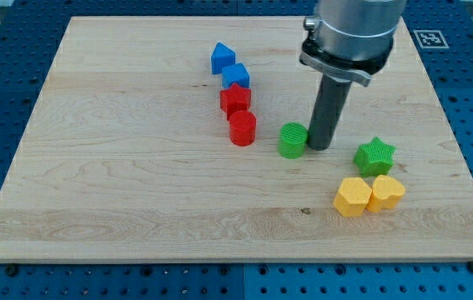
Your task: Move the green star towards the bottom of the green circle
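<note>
Counter [136,192]: pale wooden board, set on blue perforated base [2,283].

Blue blocks, two: upper blue block [223,57] peaked like a small house, lower blue block [236,76] just below and right of it, touching or nearly so.

Red blocks, two: upper red block [234,99] of irregular outline directly under the blue pair, red cylinder [242,128] touching its lower edge. All four in a slanting column left of centre.

Green circle [293,140]: short cylinder, right of the red cylinder, apart from it.

My tip [319,148]: lower end of the dark rod, just beside the green circle's right flank; contact cannot be told. No pincer fitted, so neither open nor closed applies.

Yellow blocks, two: yellow hexagon [353,197] and yellow heart-like block [386,193], touching side by side, near the view's bottom right.

Green star [375,156]: right of my tip and apart from it, directly above the yellow pair, level with or slightly below the green circle.
</note>
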### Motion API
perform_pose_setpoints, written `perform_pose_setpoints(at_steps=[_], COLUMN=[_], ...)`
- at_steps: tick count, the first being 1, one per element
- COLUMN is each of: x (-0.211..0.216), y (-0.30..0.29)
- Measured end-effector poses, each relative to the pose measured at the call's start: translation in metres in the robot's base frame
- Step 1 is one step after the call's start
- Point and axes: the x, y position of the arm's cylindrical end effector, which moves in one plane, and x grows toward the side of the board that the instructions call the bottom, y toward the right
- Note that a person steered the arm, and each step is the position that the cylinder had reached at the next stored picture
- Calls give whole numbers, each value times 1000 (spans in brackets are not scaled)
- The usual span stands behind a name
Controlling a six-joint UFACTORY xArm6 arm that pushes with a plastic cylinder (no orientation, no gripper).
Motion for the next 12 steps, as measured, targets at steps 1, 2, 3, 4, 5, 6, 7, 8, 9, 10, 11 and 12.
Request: perform_pose_setpoints(at_steps=[1,2,3,4,5,6,7,8,9,10,11,12], x=[0,1,2,-1,-1,-3,-1,17,23,22,22,22], y=[-26,-48,-55,-20,46,124,179,189,161,123,84,54])
